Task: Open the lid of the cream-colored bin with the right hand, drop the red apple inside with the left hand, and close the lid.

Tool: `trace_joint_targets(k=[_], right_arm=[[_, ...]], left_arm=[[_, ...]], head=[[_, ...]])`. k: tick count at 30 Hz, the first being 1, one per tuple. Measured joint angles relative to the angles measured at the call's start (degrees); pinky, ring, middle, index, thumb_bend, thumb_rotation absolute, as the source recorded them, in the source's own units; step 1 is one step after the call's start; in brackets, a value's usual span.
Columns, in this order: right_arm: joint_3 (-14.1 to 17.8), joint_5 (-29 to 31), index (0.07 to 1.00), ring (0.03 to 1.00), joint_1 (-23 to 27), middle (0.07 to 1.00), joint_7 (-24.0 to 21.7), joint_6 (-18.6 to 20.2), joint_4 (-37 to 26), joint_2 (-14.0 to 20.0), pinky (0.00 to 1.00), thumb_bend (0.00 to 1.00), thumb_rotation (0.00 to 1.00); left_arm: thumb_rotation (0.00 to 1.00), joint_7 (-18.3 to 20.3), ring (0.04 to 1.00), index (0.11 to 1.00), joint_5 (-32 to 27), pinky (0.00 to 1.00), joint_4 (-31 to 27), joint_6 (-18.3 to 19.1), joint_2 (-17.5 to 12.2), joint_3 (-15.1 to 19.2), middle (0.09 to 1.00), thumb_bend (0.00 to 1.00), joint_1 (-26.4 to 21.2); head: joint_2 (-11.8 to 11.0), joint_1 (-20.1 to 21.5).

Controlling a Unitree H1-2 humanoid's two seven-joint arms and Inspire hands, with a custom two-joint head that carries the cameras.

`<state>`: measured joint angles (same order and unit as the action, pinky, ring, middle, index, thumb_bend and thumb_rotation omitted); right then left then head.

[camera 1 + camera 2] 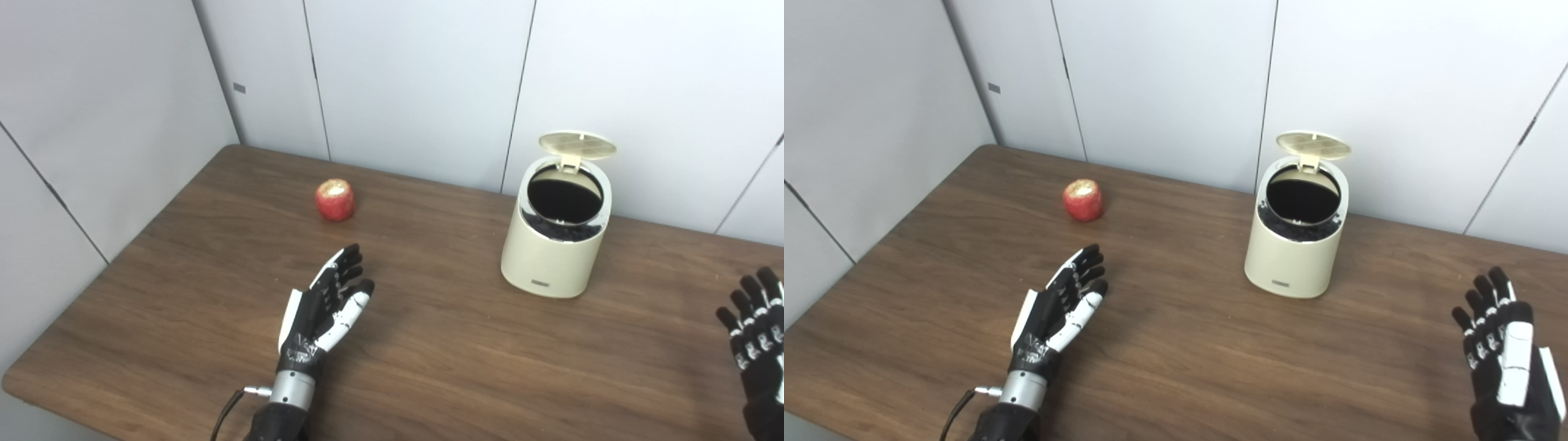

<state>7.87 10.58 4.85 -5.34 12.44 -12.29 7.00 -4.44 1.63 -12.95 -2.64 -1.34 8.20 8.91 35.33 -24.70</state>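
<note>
At the far left, pale wall panels [92, 122] meet the edge of the brown wooden counter [429, 343], which fills most of both head views. The left hand [324, 306] reaches in from the bottom edge, left of centre, and hovers low over the counter with its palm turned toward the middle. Its fingers [346, 260] are stretched out and a little apart, pointing toward the back wall, and they hold nothing. The red apple [334, 199] sits upright on the counter beyond those fingertips, well apart from them, near the back left part of the surface; its top looks pale and yellowish.

Further right stands the cream-colored bin [554, 257], upright on the counter close to the back wall. Its lid [577, 145] is raised on the rear hinge and stands nearly upright, so the round mouth is open and shows a dark interior with a dark liner around the rim. The apple is outside the bin, well to its left.

At the far right, the right hand [1500, 349] rises from the bottom corner, thumb side toward the camera. Its fingers [1482, 294] are spread apart and empty, well clear of the bin.
</note>
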Motion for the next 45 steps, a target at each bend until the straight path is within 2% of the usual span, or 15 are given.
trace_joint_targets(k=[2, 5, 7, 10, 12, 13, 15, 20, 23, 26, 28, 32, 36, 39, 45], right_arm=[[-0.50, -0.20, 0.980, 1.000, -0.12, 0.988, 0.58, 1.61, -1.44, -0.21, 0.98, 0.52, 1.00], [-0.71, -0.39, 0.982, 1.000, -0.04, 0.994, 0.90, 2.95, -2.44, -0.21, 1.00, 0.50, 1.00], [-0.71, -0.40, 0.983, 1.000, -0.04, 0.996, 1.19, 3.37, -2.49, -0.22, 1.00, 0.50, 1.00], [-0.83, -0.48, 0.991, 1.000, -0.04, 1.000, 1.18, 3.48, -2.51, -0.19, 1.00, 0.56, 1.00], [-1.05, -0.60, 0.992, 1.000, -0.04, 0.997, 1.15, 3.52, -2.71, -0.16, 1.00, 0.57, 1.00], [-1.05, -0.63, 0.994, 1.000, -0.07, 0.999, 1.17, 3.60, -3.03, -0.15, 1.00, 0.57, 1.00], [-1.04, -0.75, 0.991, 1.000, -0.04, 0.994, 1.21, 3.81, -3.79, -0.10, 1.00, 0.57, 1.00], [-1.07, -0.93, 0.982, 1.000, -0.07, 0.997, 1.47, 4.27, -4.12, -0.09, 1.00, 0.59, 1.00], [-1.15, -0.78, 0.997, 1.000, -0.11, 1.000, 1.18, 4.26, -4.12, -0.08, 1.00, 0.59, 1.00], [-1.29, -0.78, 1.000, 1.000, -0.36, 1.000, 0.84, 4.24, -4.24, -0.04, 1.00, 0.59, 1.00], [-1.43, -0.94, 0.997, 1.000, -0.69, 1.000, 0.82, 4.23, -4.68, 0.00, 1.00, 0.59, 1.00], [-1.46, -1.11, 0.996, 1.000, -1.13, 1.000, 0.85, 4.11, -5.57, 0.01, 1.00, 0.59, 1.00], [-1.47, -1.34, 0.996, 1.000, -1.40, 1.000, 0.99, 4.12, -5.61, -0.01, 1.00, 0.58, 1.00], [-1.46, -1.36, 0.995, 1.000, -1.55, 1.000, 1.00, 4.11, -5.62, -0.04, 1.00, 0.53, 1.00], [-1.37, -1.01, 0.997, 1.000, -1.85, 1.000, 1.02, 4.04, -5.57, -0.08, 1.00, 0.58, 1.00]], left_arm=[[0.37, -1.07, 0.860, 0.910, 2.23, 0.82, -0.55, 1.17, -0.33, 1.08, 0.871, 0.61, -0.49], [0.27, -2.97, 0.811, 0.892, 5.33, 0.78, -0.56, 2.36, -1.67, 3.04, 0.846, 0.68, -2.68], [0.25, -4.28, 0.813, 0.896, 7.86, 0.79, -0.45, 3.92, -3.50, 4.07, 0.851, 0.70, -5.38], [0.25, -4.74, 0.826, 0.898, 11.66, 0.83, 0.49, 6.57, -6.82, 4.60, 0.857, 0.78, -9.19], [0.20, -4.79, 0.815, 0.894, 14.37, 0.72, 1.29, 8.40, -9.13, 4.57, 0.865, 0.83, -11.55], [0.16, -4.84, 0.772, 0.892, 15.57, 0.63, 2.07, 8.74, -10.12, 4.57, 0.856, 0.86, -12.61], [0.16, -4.87, 0.754, 0.894, 17.00, 0.60, 4.22, 9.18, -12.06, 4.50, 0.851, 0.88, -14.94], [0.14, -5.00, 0.793, 0.876, 23.56, 0.71, 8.36, 13.36, -16.89, 2.80, 0.862, 0.90, -20.40], [0.15, -4.72, 0.837, 0.895, 27.09, 0.69, 11.14, 16.19, -18.29, 0.75, 0.891, 0.90, -23.20], [0.18, -2.24, 0.894, 0.917, 30.42, 0.72, 13.94, 21.25, -20.11, -2.46, 0.937, 0.91, -25.93], [0.21, 0.01, 0.913, 0.943, 32.31, 0.70, 15.90, 25.22, -21.39, -4.35, 0.974, 0.93, -27.77], [0.20, 4.43, 0.927, 0.977, 34.72, 0.70, 19.66, 28.93, -24.66, -8.03, 0.999, 0.97, -30.98], [0.22, 8.45, 0.985, 0.998, 37.28, 0.74, 22.27, 29.35, -26.47, -9.42, 1.000, 0.98, -33.89], [0.21, 11.87, 0.990, 0.989, 39.32, 0.77, 25.23, 29.46, -26.73, -9.66, 1.000, 1.00, -35.56], [0.20, 13.80, 0.983, 0.972, 40.98, 0.78, 28.33, 29.52, -26.15, -9.71, 1.000, 1.00, -37.86]], head=[[-0.26, 0.09], [-0.96, 0.44], [-1.40, 0.53], [-1.67, 0.53], [-1.76, 0.61], [-2.02, 0.96], [-2.02, 0.97], [-2.64, 1.05], [-2.72, 1.23], [-2.64, 1.67], [-2.64, 1.93], [-2.55, 2.37], [-2.37, 2.81], [-2.20, 2.90], [-2.11, 2.90]])
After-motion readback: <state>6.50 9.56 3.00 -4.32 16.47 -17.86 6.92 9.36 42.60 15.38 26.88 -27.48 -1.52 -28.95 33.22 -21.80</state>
